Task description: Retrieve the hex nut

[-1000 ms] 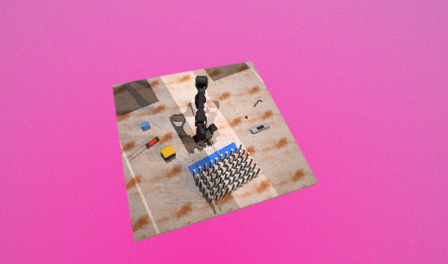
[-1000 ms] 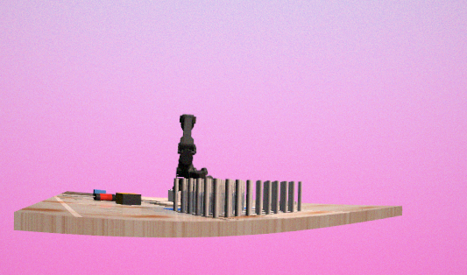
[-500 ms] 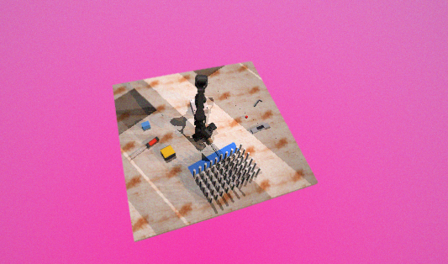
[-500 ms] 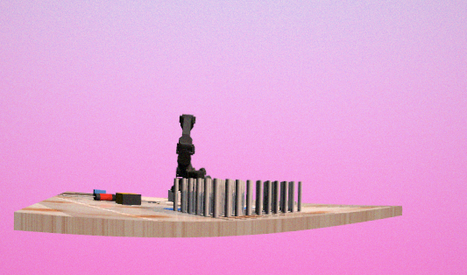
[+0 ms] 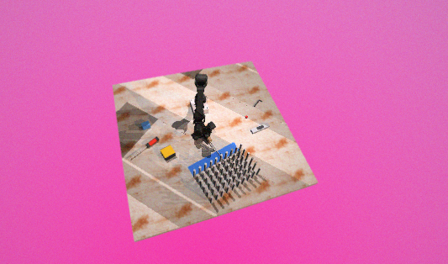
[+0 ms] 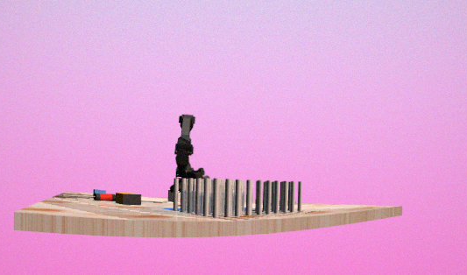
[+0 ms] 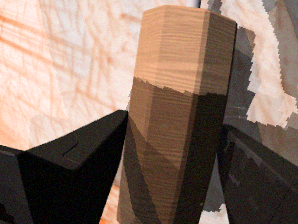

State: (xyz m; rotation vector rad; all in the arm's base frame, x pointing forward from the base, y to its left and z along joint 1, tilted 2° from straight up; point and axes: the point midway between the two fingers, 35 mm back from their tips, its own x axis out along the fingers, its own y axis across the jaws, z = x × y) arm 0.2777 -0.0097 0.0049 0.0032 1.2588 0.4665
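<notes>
My gripper (image 5: 208, 139) (image 7: 173, 127) is shut on a wooden tool handle (image 7: 172, 60), with one black finger on each side of it. The tool's thin metal shaft (image 5: 214, 148) slants down from the gripper over the blue taped strip (image 5: 203, 161) towards the front row of spacers. Its tip cannot be made out, nor whether it touches a spacer. The metal spacers (image 5: 194, 172) (image 6: 215, 198) stand upright in rows behind the strip, as seen from the arm. The hex nut cannot be made out in any view.
A red-handled screwdriver (image 5: 152, 142) (image 6: 105, 197), a yellow-topped block (image 5: 167, 151) (image 6: 129, 199) and a blue block (image 5: 145, 125) (image 6: 99, 191) lie on one side. A black hex key (image 5: 257, 102), a small red ball (image 5: 246, 117) and a pale flat object (image 5: 259, 129) lie on the other.
</notes>
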